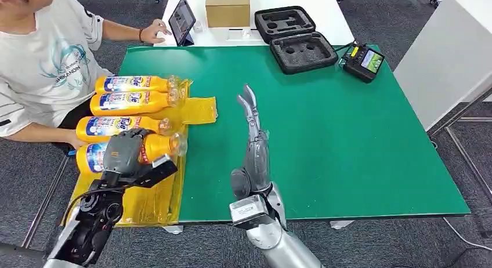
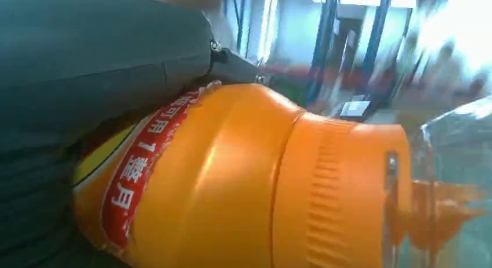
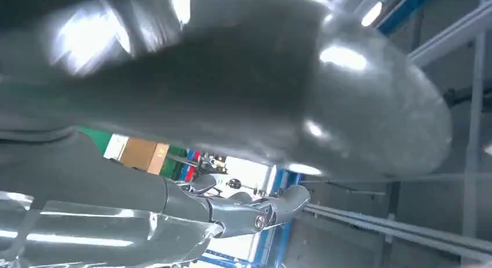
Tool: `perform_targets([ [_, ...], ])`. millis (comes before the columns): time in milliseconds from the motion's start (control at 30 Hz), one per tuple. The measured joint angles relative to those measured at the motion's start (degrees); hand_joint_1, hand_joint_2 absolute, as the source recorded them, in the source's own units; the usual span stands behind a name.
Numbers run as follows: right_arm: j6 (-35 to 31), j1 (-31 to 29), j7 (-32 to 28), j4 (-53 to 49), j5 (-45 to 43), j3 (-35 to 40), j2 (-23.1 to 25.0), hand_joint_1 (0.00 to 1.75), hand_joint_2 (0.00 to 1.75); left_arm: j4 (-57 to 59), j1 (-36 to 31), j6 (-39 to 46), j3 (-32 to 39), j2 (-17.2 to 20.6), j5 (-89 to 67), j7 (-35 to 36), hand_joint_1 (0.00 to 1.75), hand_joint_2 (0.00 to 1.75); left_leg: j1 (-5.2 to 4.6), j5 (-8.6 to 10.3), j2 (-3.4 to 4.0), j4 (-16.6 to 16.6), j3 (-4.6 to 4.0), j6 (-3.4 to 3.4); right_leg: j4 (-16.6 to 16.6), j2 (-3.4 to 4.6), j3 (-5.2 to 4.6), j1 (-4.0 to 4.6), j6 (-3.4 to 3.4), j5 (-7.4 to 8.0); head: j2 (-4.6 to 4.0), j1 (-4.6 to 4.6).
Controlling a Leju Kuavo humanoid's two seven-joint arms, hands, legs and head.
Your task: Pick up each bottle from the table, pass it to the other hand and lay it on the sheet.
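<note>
Gripping the nearest orange bottle around its body, the left hand holds it well above the yellow sheet, beside three bottles already lying there in a row. The right hand stands over the green table, fingers straight and apart, holding nothing. Judged risks: the smooth bottle could roll on release or knock its close neighbour. A seated person is right beside the sheet, a hand close to the bottles; tablet, cardboard box and foam case sit beyond, well apart.

Lab: foam equipment case, tablet
</note>
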Motion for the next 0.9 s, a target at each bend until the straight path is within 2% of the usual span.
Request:
perform_targets([
  [167,0.90,-0.16,0.00,-0.61,-0.39,0.00,-0.13,0.00,0.00,4.38,-0.61,-4.12,-0.17,3.01,-3.44,1.67,1.75,1.75,0.00,0.02,-0.01,0.01,-0.01,-0.01,0.01,0.03,-0.02,0.00,0.00,-0.01,0.00,0.04],
  [367,1.03,-0.19,0.00,-0.96,-0.96,0.00,-0.17,0.00,0.00,6.74,-0.90,-7.09,-0.48,4.58,-5.30,3.48,1.75,1.75,-0.01,-0.01,-0.01,0.01,-0.03,0.00,0.00,0.03,-0.02,-0.01,0.01,-0.02,0.00,0.04],
  [800,2.32,-0.10,0.00,-1.09,-1.90,0.00,-0.61,0.00,0.00,8.07,-1.23,-10.85,-0.50,5.09,-4.27,4.29,1.75,1.75,-0.01,-0.01,-0.11,-0.01,0.11,0.00,0.00,0.01,0.15,-0.01,0.00,-0.02,0.00,0.02],
  [833,2.34,-0.09,0.00,-1.09,-1.88,0.00,-0.61,0.00,0.00,8.07,-1.23,-10.89,-0.48,5.09,-4.27,4.27,0.93,1.75,-0.01,-0.01,-0.11,-0.01,0.11,0.00,0.01,0.01,0.15,-0.01,0.00,-0.02,0.00,0.04],
  [867,2.43,-0.09,0.00,-1.09,-1.88,0.00,-0.61,0.00,0.00,8.07,-1.24,-11.25,-0.46,5.09,-3.90,3.92,0.24,1.75,0.00,-0.01,-0.11,-0.01,0.11,0.00,0.00,0.01,0.15,-0.01,0.00,-0.02,0.00,0.02],
  [900,2.80,-0.09,0.00,-1.07,-1.90,0.00,-0.61,0.00,0.00,8.07,-1.29,-12.20,-0.33,5.07,-2.66,3.11,0.00,1.75,-0.01,-0.01,-0.11,-0.01,0.12,-0.01,0.01,0.01,0.16,-0.01,0.00,-0.02,0.00,0.04],
])
